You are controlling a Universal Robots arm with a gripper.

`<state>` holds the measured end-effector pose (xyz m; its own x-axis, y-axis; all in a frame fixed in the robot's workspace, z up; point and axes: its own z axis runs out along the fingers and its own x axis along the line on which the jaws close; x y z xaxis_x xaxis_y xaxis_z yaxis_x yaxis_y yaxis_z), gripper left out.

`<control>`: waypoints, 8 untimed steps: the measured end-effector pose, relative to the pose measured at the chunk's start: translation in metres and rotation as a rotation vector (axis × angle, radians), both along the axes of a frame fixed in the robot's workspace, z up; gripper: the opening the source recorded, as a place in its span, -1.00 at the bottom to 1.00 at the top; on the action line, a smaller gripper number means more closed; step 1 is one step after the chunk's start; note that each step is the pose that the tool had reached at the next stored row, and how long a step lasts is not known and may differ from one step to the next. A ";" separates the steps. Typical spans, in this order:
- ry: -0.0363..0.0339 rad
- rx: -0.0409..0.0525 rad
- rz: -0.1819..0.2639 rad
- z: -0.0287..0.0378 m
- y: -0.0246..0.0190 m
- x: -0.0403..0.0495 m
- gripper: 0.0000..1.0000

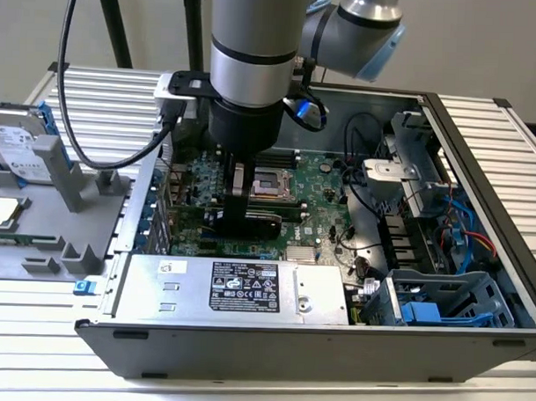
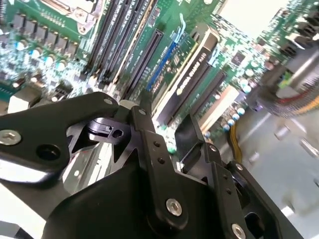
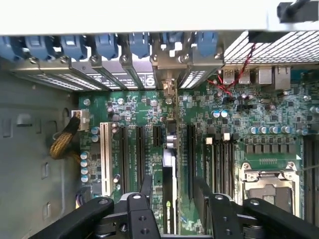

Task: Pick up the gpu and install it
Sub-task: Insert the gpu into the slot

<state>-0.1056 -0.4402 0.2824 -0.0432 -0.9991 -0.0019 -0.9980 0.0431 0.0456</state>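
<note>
Quick update from the remote seat: I've got the arm down inside the open PC case (image 1: 481,138), which sits on the slatted table (image 1: 490,384), and the gripper (image 1: 239,208) is hovering low over the motherboard (image 1: 326,180), just on the near side of the CPU socket (image 1: 273,183) in the exterior view. The gpu (image 1: 249,224) is right at the jaws, standing on edge with its black cover showing, down among the expansion slots (image 3: 130,149). In the first wrist view I see the card (image 3: 168,194) edge-on as a thin strip running between the two black fingers (image 3: 145,186), and its long axis lines up with the slots, pointing toward the rear brackets with the blue clips (image 3: 134,45). In the second wrist view the black cover (image 2: 192,74) stretches away from the jaws along the same line. Honestly, the jaws are open, with a clear gap between the fingers and the card, so they're not pinching it. As for seating: it looks lined up over a slot and sitting low, but I can't say if the edge connector is fully in. The power supply (image 1: 238,287) sits near the front wall, well clear of the jaws.
</note>
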 end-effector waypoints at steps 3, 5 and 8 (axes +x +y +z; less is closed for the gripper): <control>-0.0002 -0.0005 0.000 0.0011 0.0001 0.0000 -1.00; -0.0001 -0.0007 0.000 0.0011 0.0001 0.0000 -1.00; -0.0001 -0.0009 0.000 0.0012 0.0001 0.0000 -1.00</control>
